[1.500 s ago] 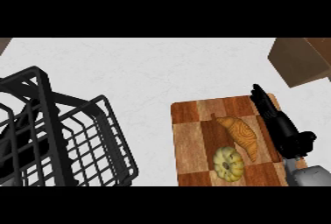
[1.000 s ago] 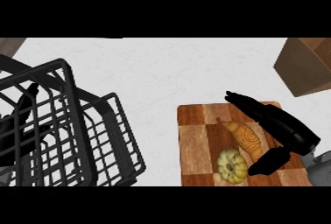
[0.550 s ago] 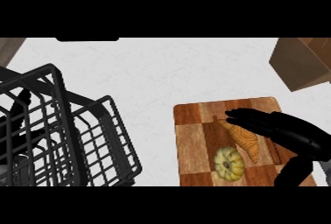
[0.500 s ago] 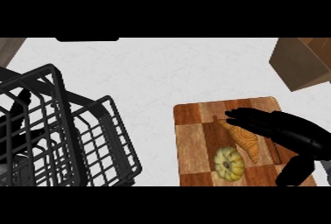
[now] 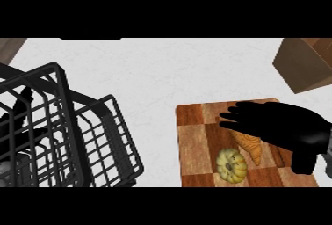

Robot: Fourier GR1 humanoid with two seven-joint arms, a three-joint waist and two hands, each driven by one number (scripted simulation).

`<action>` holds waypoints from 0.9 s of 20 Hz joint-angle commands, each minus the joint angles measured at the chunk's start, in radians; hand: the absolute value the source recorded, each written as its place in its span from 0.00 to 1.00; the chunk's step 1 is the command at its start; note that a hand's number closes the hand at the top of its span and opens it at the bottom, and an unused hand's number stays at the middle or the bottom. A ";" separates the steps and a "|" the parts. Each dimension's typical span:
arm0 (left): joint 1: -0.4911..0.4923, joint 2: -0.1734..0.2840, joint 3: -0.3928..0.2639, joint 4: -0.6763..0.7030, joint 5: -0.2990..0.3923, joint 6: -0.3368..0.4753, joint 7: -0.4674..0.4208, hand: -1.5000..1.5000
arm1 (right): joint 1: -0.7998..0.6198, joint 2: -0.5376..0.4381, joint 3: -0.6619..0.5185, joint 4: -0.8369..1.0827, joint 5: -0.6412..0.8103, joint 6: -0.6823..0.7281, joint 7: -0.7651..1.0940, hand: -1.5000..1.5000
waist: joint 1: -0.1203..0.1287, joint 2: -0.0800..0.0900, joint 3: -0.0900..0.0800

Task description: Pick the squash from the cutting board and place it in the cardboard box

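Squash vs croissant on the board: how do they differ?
The squash is round, ribbed and pale yellow; the croissant is long, tapered and orange-brown. The squash lies fully in view near the cutting board's front edge, while the croissant's far end is hidden under the right hand. The squash sits to the croissant's left. Both rest on the board, close together.
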 commanded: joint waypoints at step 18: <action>-0.061 -0.068 0.046 0.170 -0.038 -0.036 0.006 0.50 | -0.099 0.350 0.253 0.078 0.259 0.393 0.416 0.00 | -0.021 0.013 -0.014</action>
